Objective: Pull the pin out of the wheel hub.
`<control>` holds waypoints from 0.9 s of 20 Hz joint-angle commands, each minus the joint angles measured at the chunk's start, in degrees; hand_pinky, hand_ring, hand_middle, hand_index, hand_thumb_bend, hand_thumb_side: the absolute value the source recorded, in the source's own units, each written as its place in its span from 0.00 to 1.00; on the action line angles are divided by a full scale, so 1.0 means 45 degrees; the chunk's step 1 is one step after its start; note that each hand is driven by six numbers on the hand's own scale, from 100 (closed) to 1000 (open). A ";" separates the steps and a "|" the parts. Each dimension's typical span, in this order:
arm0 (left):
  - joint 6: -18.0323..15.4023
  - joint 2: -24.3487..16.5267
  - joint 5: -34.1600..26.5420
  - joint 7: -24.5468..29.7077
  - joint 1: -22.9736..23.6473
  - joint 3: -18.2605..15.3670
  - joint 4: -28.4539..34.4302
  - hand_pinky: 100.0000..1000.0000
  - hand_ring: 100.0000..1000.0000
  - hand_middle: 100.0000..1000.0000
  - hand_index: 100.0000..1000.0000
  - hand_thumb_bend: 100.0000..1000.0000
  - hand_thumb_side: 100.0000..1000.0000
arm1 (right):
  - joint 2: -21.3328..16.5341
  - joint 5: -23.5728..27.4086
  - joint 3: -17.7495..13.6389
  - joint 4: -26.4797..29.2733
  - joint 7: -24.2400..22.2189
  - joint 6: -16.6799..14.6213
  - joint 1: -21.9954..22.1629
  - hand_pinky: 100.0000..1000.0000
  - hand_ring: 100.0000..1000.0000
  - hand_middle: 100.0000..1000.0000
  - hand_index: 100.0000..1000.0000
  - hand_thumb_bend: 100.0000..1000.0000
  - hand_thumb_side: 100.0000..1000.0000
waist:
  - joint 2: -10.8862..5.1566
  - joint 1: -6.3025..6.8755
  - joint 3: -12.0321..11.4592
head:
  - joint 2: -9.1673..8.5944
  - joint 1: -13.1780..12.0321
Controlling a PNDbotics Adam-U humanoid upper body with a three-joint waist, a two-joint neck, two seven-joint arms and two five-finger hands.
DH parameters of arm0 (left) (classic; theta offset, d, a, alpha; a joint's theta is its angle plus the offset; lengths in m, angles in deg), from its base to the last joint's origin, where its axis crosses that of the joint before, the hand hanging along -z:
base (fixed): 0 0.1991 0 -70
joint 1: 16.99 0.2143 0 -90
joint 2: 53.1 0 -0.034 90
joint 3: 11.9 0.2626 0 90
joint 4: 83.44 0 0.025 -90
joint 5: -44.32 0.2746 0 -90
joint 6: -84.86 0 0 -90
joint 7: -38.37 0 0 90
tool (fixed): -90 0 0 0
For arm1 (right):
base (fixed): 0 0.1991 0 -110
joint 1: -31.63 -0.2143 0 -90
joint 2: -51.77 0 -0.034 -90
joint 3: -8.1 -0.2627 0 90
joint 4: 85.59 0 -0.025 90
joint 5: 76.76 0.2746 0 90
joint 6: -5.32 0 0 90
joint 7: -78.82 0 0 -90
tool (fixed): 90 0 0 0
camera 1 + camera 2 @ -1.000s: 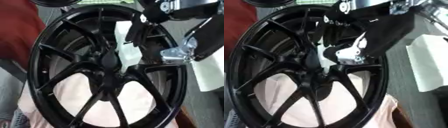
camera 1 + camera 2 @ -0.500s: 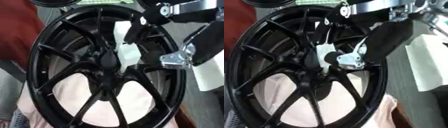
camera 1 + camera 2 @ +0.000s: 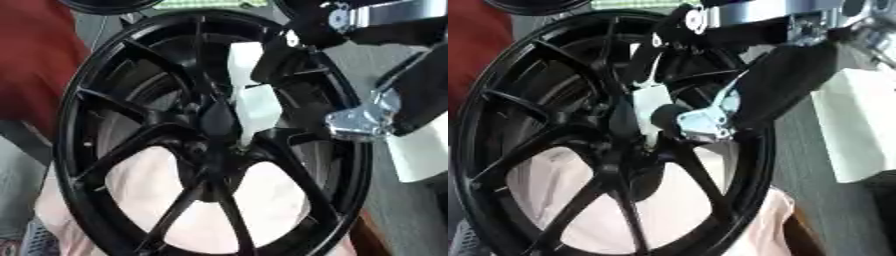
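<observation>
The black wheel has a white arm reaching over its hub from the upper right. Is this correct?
Not quite. The arm is black with silver joints, not white, as the right eye view shows. It does reach from the upper right over the hub of the black wheel.

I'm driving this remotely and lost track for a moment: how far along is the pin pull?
Done: the right hand has reached over the black wheel, its dark fingers hanging above the hub.
In hand: closing in on the hub; no grasp shows, and the fingers' pose is unclear.
Left: the pin itself can't be made out, so gripping it and pulling it out both seem undone. The left hand is out of view.
</observation>
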State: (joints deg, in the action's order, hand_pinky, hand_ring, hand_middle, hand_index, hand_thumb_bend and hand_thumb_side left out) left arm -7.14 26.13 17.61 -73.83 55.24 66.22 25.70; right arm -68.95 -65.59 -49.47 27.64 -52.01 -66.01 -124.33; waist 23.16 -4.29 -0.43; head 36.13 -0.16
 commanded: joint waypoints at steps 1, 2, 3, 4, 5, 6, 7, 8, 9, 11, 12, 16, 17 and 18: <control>-0.0009 -0.0193 -0.0047 0.0067 -0.0153 -0.0047 0.0133 0.67 0.66 0.59 0.71 0.12 0.64 | -0.0321 -0.0055 -0.0202 0.0068 0.0050 0.0012 -0.0110 0.83 0.83 0.81 0.85 0.10 0.41 | -0.0268 0.0091 -0.0028 | -0.0032 0.0060; -0.0007 -0.0180 -0.0053 0.0070 -0.0160 -0.0042 0.0132 0.67 0.66 0.59 0.71 0.12 0.64 | -0.0301 -0.0079 -0.0192 0.0012 0.0064 -0.0002 -0.0103 0.83 0.83 0.81 0.85 0.10 0.41 | -0.0257 0.0093 -0.0040 | -0.0041 0.0067; -0.0004 -0.0170 -0.0057 0.0077 -0.0165 -0.0034 0.0131 0.67 0.66 0.59 0.71 0.12 0.64 | -0.0277 -0.0110 -0.0182 -0.0050 0.0080 -0.0020 -0.0099 0.83 0.84 0.81 0.85 0.10 0.41 | -0.0242 0.0096 -0.0053 | -0.0048 0.0072; 0.0000 -0.0161 -0.0061 0.0084 -0.0167 -0.0027 0.0129 0.67 0.66 0.59 0.71 0.12 0.64 | -0.0255 -0.0152 -0.0169 -0.0107 0.0093 -0.0043 -0.0097 0.83 0.84 0.81 0.85 0.10 0.41 | -0.0227 0.0099 -0.0066 | -0.0056 0.0074; 0.0002 -0.0153 -0.0064 0.0090 -0.0173 -0.0022 0.0128 0.67 0.66 0.59 0.71 0.12 0.64 | -0.0235 -0.0196 -0.0157 -0.0162 0.0103 -0.0072 -0.0092 0.83 0.84 0.82 0.85 0.10 0.41 | -0.0209 0.0102 -0.0081 | -0.0065 0.0075; 0.0003 -0.0145 -0.0068 0.0095 -0.0180 -0.0018 0.0129 0.67 0.66 0.59 0.71 0.12 0.64 | -0.0218 -0.0237 -0.0149 -0.0216 0.0110 -0.0104 -0.0084 0.83 0.85 0.82 0.85 0.10 0.41 | -0.0190 0.0104 -0.0097 | -0.0074 0.0078; 0.0005 -0.0140 -0.0070 0.0101 -0.0186 -0.0013 0.0131 0.67 0.66 0.59 0.71 0.12 0.64 | -0.0205 -0.0285 -0.0148 -0.0262 0.0122 -0.0142 -0.0075 0.83 0.85 0.82 0.85 0.10 0.41 | -0.0169 0.0106 -0.0113 | -0.0085 0.0078; 0.0008 -0.0135 -0.0071 0.0107 -0.0193 -0.0010 0.0132 0.67 0.66 0.59 0.71 0.12 0.64 | -0.0195 -0.0337 -0.0146 -0.0303 0.0136 -0.0182 -0.0064 0.83 0.85 0.82 0.85 0.10 0.41 | -0.0148 0.0107 -0.0126 | -0.0095 0.0079; 0.0009 -0.0128 -0.0073 0.0109 -0.0200 -0.0010 0.0132 0.67 0.66 0.59 0.71 0.12 0.64 | -0.0186 -0.0384 -0.0142 -0.0344 0.0149 -0.0222 -0.0055 0.83 0.85 0.82 0.85 0.10 0.41 | -0.0127 0.0107 -0.0140 | -0.0104 0.0078; 0.0013 -0.0115 -0.0074 0.0111 -0.0207 -0.0010 0.0134 0.67 0.66 0.59 0.71 0.12 0.64 | -0.0171 -0.0456 -0.0141 -0.0415 0.0183 -0.0297 -0.0035 0.83 0.85 0.82 0.85 0.10 0.41 | -0.0086 0.0106 -0.0165 | -0.0118 0.0071; 0.0013 -0.0108 -0.0074 0.0111 -0.0209 -0.0012 0.0135 0.67 0.66 0.59 0.71 0.12 0.64 | -0.0170 -0.0486 -0.0141 -0.0444 0.0197 -0.0329 -0.0022 0.83 0.85 0.83 0.85 0.10 0.41 | -0.0067 0.0105 -0.0173 | -0.0124 0.0069; 0.0015 -0.0083 -0.0076 0.0109 -0.0219 -0.0013 0.0144 0.67 0.66 0.59 0.71 0.12 0.65 | -0.0153 -0.0544 -0.0119 -0.0521 0.0213 -0.0411 0.0022 0.83 0.85 0.82 0.85 0.10 0.41 | -0.0001 0.0101 -0.0202 | -0.0111 0.0071; 0.0017 -0.0075 -0.0078 0.0110 -0.0222 -0.0012 0.0146 0.67 0.66 0.59 0.71 0.12 0.65 | -0.0141 -0.0553 -0.0103 -0.0541 0.0200 -0.0419 0.0025 0.83 0.85 0.82 0.85 0.10 0.41 | 0.0014 0.0101 -0.0210 | -0.0104 0.0072; 0.0018 -0.0068 -0.0080 0.0110 -0.0226 -0.0011 0.0147 0.67 0.66 0.59 0.70 0.12 0.65 | -0.0125 -0.0563 -0.0089 -0.0568 0.0188 -0.0425 0.0027 0.83 0.85 0.82 0.85 0.10 0.42 | 0.0030 0.0101 -0.0220 | -0.0094 0.0077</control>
State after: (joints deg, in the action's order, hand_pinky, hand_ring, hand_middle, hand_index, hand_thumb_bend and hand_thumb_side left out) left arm -7.02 26.67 17.55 -73.52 54.79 66.26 25.70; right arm -68.86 -67.62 -49.37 25.17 -51.15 -67.67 -123.54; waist 24.27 -4.19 -1.36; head 36.11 0.11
